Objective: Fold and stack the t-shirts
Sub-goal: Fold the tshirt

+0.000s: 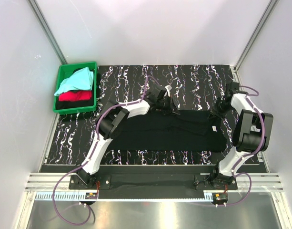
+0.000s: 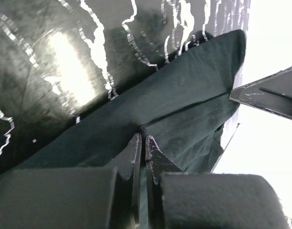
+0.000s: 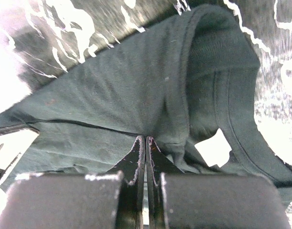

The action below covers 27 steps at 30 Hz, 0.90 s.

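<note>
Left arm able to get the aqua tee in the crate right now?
Probably not yet: the left gripper is shut on the black tee. Once it lets go, the way to the aqua tee in the green crate looks open.

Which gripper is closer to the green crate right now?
Left. The left gripper pinches the black tee's far edge mid-table, to the right of the green crate. The right gripper pinches the same edge farther right, so it is farther from the crate.
</note>
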Available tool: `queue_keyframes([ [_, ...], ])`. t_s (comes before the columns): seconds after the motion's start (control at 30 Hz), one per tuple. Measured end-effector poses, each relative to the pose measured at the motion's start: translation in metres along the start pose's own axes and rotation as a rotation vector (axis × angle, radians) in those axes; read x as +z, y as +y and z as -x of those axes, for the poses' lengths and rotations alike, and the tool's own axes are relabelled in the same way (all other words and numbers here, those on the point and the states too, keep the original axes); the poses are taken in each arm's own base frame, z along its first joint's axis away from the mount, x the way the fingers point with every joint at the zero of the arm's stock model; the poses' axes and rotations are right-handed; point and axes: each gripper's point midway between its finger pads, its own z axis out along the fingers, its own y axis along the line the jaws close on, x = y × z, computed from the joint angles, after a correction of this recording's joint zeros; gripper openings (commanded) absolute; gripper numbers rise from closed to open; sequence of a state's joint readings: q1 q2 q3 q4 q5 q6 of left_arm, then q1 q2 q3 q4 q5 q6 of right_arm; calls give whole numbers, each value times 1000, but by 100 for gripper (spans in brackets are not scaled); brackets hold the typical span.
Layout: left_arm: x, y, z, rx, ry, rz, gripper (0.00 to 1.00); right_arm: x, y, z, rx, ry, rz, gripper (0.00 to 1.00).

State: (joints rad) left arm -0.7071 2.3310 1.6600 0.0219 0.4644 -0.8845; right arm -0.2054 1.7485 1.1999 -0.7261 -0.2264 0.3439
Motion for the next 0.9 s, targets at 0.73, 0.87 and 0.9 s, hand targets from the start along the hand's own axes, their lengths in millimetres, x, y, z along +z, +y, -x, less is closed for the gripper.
queue_keyframes([
  [0.73,-16,-16,5,9,-31,-34,11,7,0,-16,21,58,45,37],
  [0.87,-16,-17,6,9,-31,-36,11,8,0,-19,29,68,48,24],
  [0.9,-17,-17,5,9,-31,-36,11,8,0,-19,29,68,48,18],
])
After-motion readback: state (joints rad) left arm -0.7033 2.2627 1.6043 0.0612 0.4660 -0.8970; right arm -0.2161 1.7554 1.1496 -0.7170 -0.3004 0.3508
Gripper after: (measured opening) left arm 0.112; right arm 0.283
